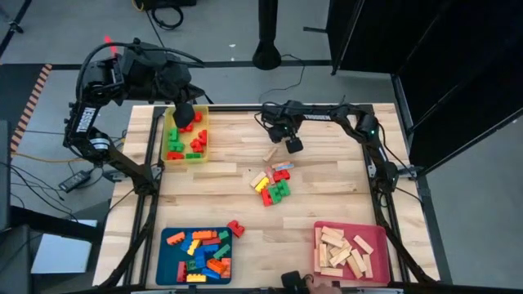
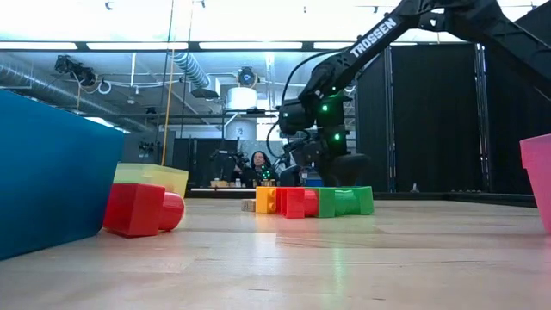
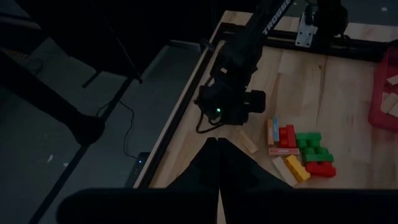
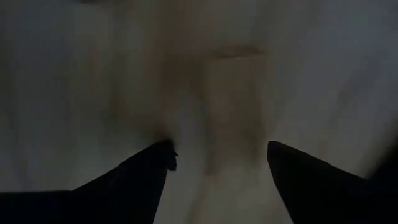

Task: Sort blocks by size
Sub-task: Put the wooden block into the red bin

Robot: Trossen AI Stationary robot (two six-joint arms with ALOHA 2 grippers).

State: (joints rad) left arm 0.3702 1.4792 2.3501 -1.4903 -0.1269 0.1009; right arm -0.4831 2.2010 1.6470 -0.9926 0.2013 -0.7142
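Hovering over a pale wooden bar (image 1: 271,153) beside the loose blocks (image 1: 272,184) at mid-table, the right gripper (image 1: 292,146) has fingers spread, nothing held. Next, I'd judge, it must straddle that bar squarely. The left gripper (image 1: 185,112), pinched closed, waits above the yellow tray (image 1: 203,144).

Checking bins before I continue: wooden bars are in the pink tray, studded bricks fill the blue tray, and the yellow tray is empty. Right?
Not quite: the yellow tray is not empty; the high view shows red and green bricks in it. The wooden bars in the pink tray and bricks in the blue tray are as you said.
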